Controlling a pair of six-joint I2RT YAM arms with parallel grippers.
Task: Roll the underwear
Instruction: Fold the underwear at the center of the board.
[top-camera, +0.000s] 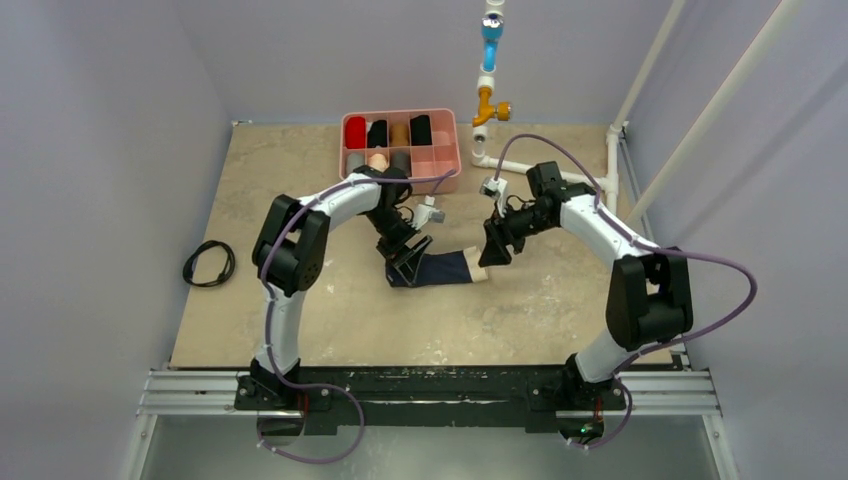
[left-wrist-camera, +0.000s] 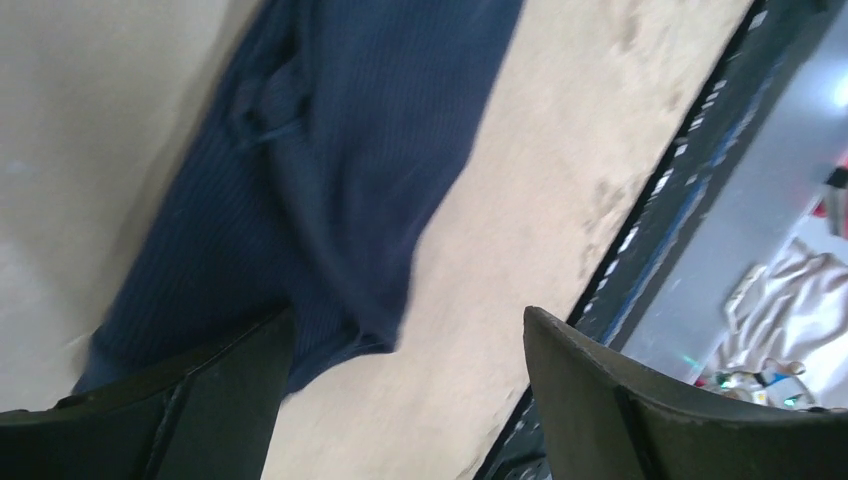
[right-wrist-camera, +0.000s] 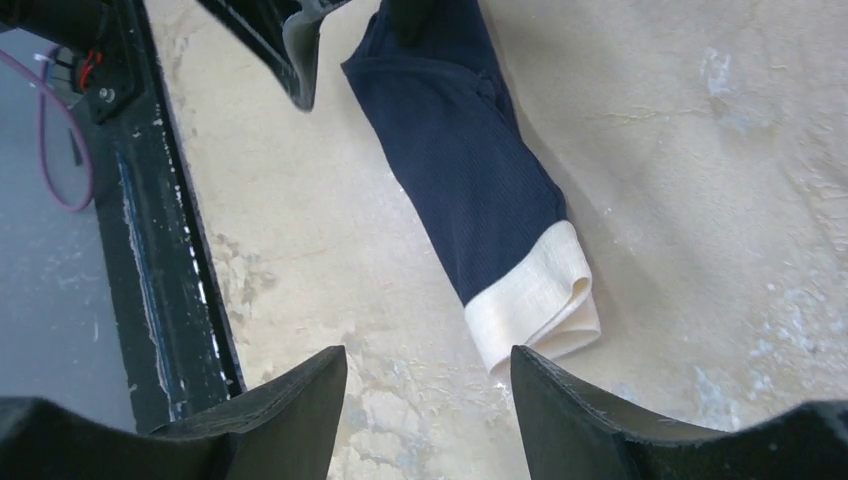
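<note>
Folded underwear (top-camera: 440, 268) at surface (top-camera: 300, 310) centre, cream band (right-wrist-camera: 535, 300) at 3 o'clock. Left tool (top-camera: 408, 258) at 9 o'clock end, right tool (top-camera: 495, 245) over band: both spread, empty. Rolling seemingly unstarted; end must be pinched.

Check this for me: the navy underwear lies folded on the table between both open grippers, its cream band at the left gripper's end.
Not quite. The cream band is at the end by the right gripper, as the right wrist view shows. The left gripper is at the plain navy end. The rest holds: the underwear lies folded on the table, both grippers open.
</note>
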